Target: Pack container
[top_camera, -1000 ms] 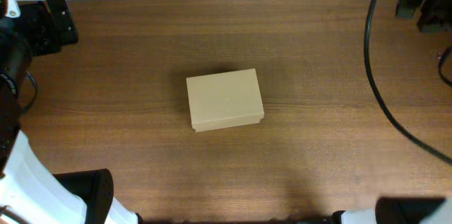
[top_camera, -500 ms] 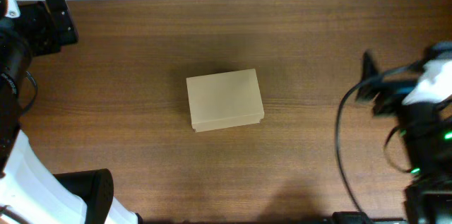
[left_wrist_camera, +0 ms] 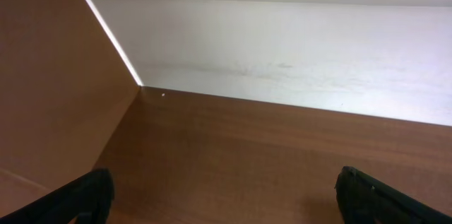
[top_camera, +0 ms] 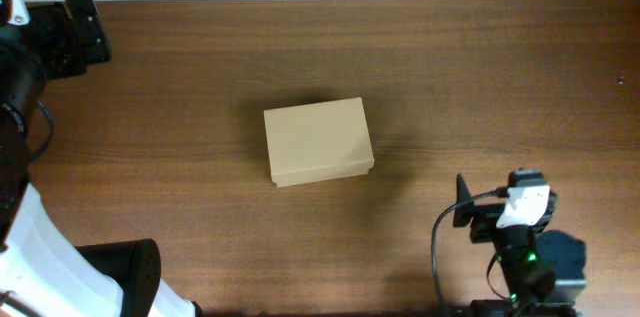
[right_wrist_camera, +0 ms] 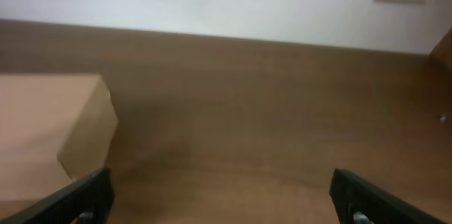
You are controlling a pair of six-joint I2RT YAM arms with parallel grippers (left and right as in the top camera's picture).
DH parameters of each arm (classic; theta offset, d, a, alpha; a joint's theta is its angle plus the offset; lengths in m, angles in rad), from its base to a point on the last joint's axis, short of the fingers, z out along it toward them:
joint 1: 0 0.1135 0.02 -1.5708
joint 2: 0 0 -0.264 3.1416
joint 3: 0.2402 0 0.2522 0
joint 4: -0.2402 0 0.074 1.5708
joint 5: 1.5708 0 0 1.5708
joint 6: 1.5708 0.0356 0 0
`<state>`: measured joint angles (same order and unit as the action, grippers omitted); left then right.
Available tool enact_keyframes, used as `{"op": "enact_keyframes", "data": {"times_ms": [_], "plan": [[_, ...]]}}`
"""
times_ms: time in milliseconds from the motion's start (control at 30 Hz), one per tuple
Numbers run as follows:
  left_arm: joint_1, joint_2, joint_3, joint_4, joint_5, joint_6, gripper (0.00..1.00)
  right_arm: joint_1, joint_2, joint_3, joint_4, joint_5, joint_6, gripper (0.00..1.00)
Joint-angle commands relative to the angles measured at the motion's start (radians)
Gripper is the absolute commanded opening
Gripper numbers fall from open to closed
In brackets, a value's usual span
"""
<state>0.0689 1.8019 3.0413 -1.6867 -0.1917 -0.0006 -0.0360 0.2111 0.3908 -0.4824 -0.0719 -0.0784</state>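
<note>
While the right gripper (right_wrist_camera: 220,194) hangs over the near right part of the table (top_camera: 450,87), its two fingers (right_wrist_camera: 78,199) stand wide apart and hold nothing. One box (top_camera: 318,142) lies in the middle of the table, ahead and to the left of this gripper, well apart from it, with the lid down. Farther away, at the far left edge, the left gripper (left_wrist_camera: 224,199) is also spread and empty, well apart from the box. I count one box, two grippers, and two fingers on each. Only the overhead view shows the whole box. The right wrist view shows just one corner of it, at the left. The left wrist view shows table, a white wall (left_wrist_camera: 282,47) and a brown side wall.
</note>
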Motion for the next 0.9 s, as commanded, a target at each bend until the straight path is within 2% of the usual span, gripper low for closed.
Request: {"op": "enact_keyframes", "data": {"times_ms": [0,167,400,867], "plan": [[0.002,0.0,0.001,0.0,-0.008,0.005,1.0,-0.005,-0.09,-0.09,0.008,-0.007,0.009,0.99],[0.002,0.0,0.001,0.0,-0.008,0.005,1.0,-0.005,-0.207,-0.201,0.027,-0.007,0.009,0.99],[0.002,0.0,0.001,0.0,-0.008,0.005,1.0,-0.004,-0.208,-0.263,0.034,-0.006,0.009,0.99],[0.002,0.0,0.001,0.0,-0.008,0.005,1.0,-0.004,-0.208,-0.264,0.041,-0.006,0.009,0.99]]}}
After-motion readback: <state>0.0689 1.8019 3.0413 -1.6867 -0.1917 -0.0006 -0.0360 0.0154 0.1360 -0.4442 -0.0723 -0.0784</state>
